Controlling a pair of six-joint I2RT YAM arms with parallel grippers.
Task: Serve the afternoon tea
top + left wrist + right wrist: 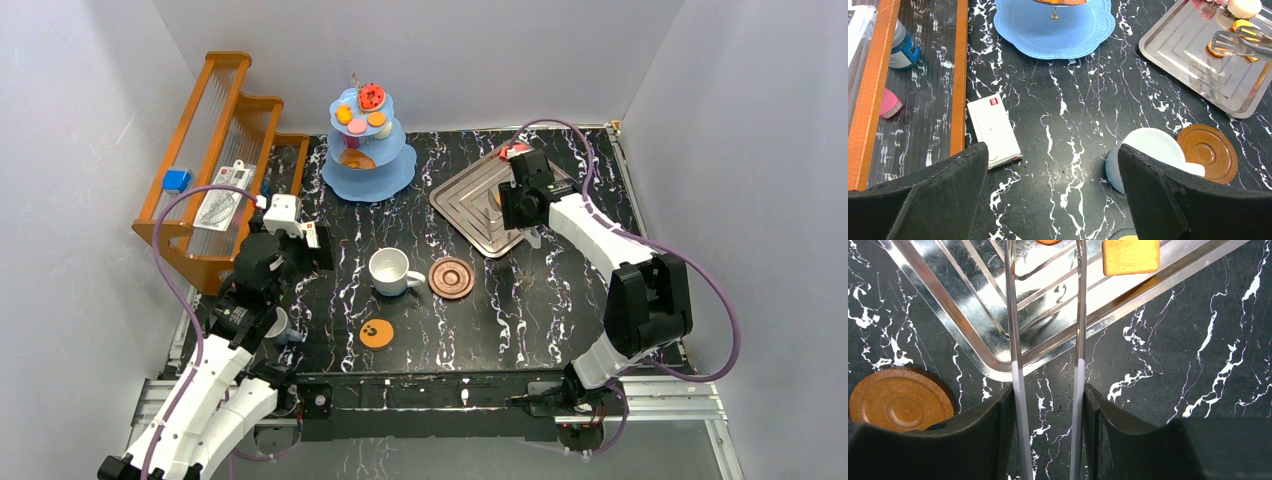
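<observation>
The light-blue three-tier stand [368, 150] at the back holds red, orange and pink pastries [372, 96]. The white mug [388, 271] stands next to the brown ridged saucer [451, 278], with the orange paw-print coaster [376, 333] in front. The small grey cup [282, 326] sits half hidden by my left arm. My left gripper [1053, 200] is open and empty above the table, left of the mug [1148, 145]. My right gripper [1048, 405] holds metal tongs [1015, 340], whose tips [1243, 42] reach an orange pastry [1219, 50] on the silver tray [1193, 55].
An orange wooden rack [215, 160] stands along the left wall, with a small white box [994, 130] beside it. The tray also holds a white donut [1244, 7] and a square yellow biscuit [1130, 256]. White walls enclose three sides.
</observation>
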